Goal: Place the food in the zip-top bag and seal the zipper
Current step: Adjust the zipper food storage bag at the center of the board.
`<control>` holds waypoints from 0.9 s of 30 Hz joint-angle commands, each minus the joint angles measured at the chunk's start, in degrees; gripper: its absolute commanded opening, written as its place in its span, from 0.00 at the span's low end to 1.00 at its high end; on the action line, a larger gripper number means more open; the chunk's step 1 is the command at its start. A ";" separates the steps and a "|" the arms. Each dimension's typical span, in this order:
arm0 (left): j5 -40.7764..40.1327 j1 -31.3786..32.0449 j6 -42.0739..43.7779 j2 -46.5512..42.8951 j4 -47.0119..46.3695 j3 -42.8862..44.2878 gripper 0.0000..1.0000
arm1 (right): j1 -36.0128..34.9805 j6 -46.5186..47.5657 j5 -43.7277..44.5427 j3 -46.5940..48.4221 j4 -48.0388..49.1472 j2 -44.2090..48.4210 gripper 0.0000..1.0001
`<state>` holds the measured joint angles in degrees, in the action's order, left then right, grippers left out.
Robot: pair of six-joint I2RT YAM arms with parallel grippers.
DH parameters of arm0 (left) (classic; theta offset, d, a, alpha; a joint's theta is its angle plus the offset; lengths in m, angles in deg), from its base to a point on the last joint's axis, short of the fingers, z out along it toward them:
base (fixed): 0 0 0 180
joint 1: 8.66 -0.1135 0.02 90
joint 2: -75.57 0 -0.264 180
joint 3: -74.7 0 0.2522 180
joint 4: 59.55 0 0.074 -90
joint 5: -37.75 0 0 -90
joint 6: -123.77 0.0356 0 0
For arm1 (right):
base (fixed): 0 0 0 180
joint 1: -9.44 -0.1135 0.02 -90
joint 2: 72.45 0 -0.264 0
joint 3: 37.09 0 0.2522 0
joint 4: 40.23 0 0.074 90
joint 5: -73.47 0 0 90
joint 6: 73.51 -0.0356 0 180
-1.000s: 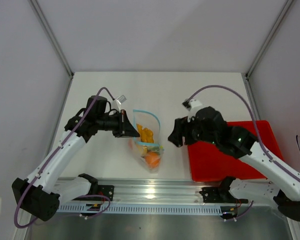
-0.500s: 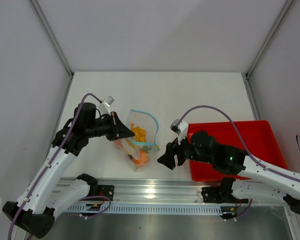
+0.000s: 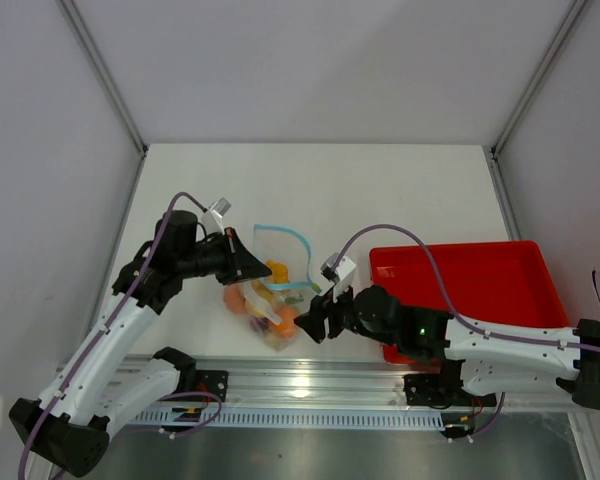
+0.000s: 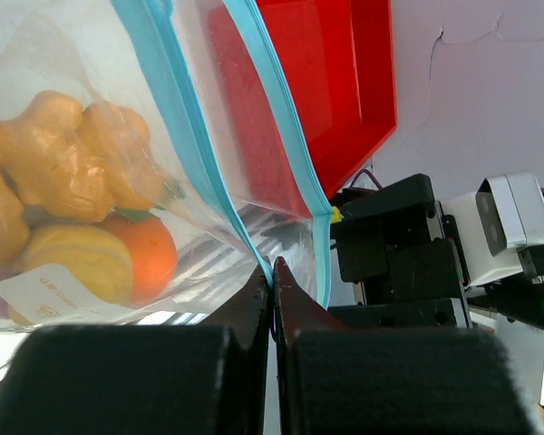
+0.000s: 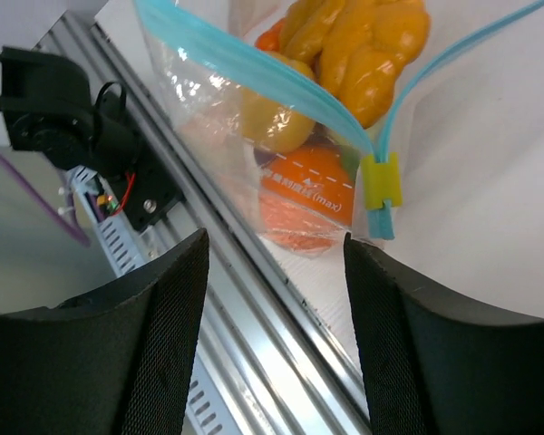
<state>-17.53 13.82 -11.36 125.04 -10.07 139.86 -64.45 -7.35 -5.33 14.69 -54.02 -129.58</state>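
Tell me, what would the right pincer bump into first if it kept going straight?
Most likely the zip-top bag, near its yellow slider, which lies just ahead between the open fingers; depth is unclear.

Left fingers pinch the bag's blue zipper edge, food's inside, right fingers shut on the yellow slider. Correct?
Wrong on the right fingers: the right wrist view shows them open, wide apart, with the yellow slider ahead of them and ungripped. The rest holds: left fingers pinch the zip-top bag at its blue zipper edge, food inside.
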 commanded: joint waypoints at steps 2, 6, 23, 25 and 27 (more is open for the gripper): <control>1.32 -0.24 -0.32 -0.78 -1.19 1.25 0.01 | -0.38 -0.07 9.70 1.88 3.57 -0.62 0.62; 0.88 -0.24 0.47 -1.04 0.05 2.48 0.00 | 0.14 -2.53 13.14 2.24 -2.34 1.39 0.65; 2.72 -0.24 -0.49 -1.75 -0.39 2.92 0.01 | 9.82 -2.97 -3.20 -1.37 16.99 -6.50 0.80; 2.90 -0.24 -0.49 -1.66 -0.48 2.92 0.01 | 9.82 -3.50 -3.55 -1.72 18.31 -7.73 0.75; 3.16 -0.24 -0.49 -1.49 -0.48 3.01 0.01 | 9.82 -3.50 -3.38 -1.90 18.84 -8.09 0.71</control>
<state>-16.51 13.82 -11.29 124.19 -9.41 140.25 -54.73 -10.45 -7.69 12.07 -41.26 -137.33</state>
